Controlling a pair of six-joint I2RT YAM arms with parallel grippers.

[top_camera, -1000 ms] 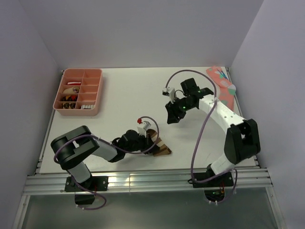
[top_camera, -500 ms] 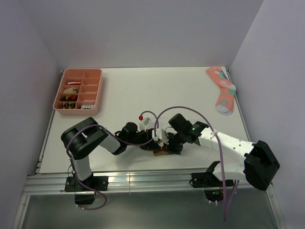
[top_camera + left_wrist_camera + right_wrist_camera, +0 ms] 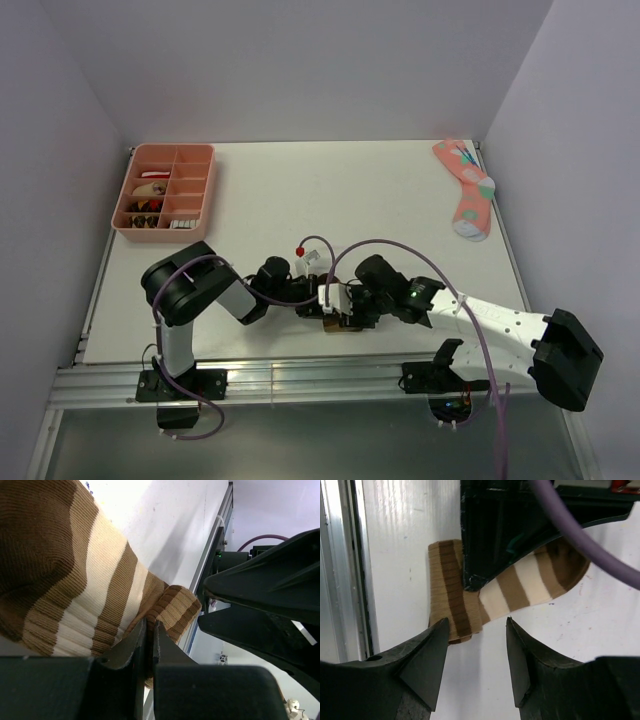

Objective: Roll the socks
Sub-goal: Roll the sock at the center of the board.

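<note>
Far left, tray (image 3: pixel 160 236) of oddments (image 3: pixel 148 207); left pincer (image 3: pixel 150 635) tight on striped sock (image 3: pixel 75 580), right pincer (image 3: pixel 477 625) agape.

My left gripper (image 3: pixel 150 630) sits right on the striped sock (image 3: pixel 451 592), blocking my right gripper (image 3: pixel 476 624); the table (image 3: pixel 330 190) behind has room.

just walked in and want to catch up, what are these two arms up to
They are working on a sock. The left hand is shut on the brown-and-tan striped sock, pinching it near the front edge of the table. The right hand is open and hovers right at the sock's folded end, gripping nothing. A pink sock lies untouched at the far right corner, and a pink tray sits at the far left.
</note>
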